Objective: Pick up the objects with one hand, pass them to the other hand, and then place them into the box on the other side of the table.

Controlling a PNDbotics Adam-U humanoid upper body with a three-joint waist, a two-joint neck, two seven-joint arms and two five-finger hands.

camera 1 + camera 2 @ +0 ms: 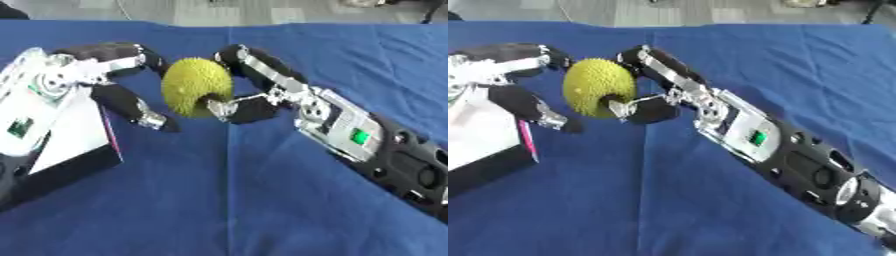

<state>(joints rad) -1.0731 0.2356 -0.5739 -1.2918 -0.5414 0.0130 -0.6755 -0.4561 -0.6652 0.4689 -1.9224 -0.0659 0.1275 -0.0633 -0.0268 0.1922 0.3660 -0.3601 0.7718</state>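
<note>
A yellow-green bumpy ball (194, 85) hangs above the blue table (227, 200), left of centre. My right hand (282, 92) reaches in from the lower right and is shut on it, with fingers curled over the ball's top right and the thumb pressed on its front. My left hand (66, 75) comes in from the left. Its fingers are spread open around the ball's left side, one above and one below. Whether they touch the ball I cannot tell.
A box (70, 135) with a white inside, black walls and a pink edge lies at the left, under my left hand. Blue cloth covers the whole table. A grey floor shows past the far edge.
</note>
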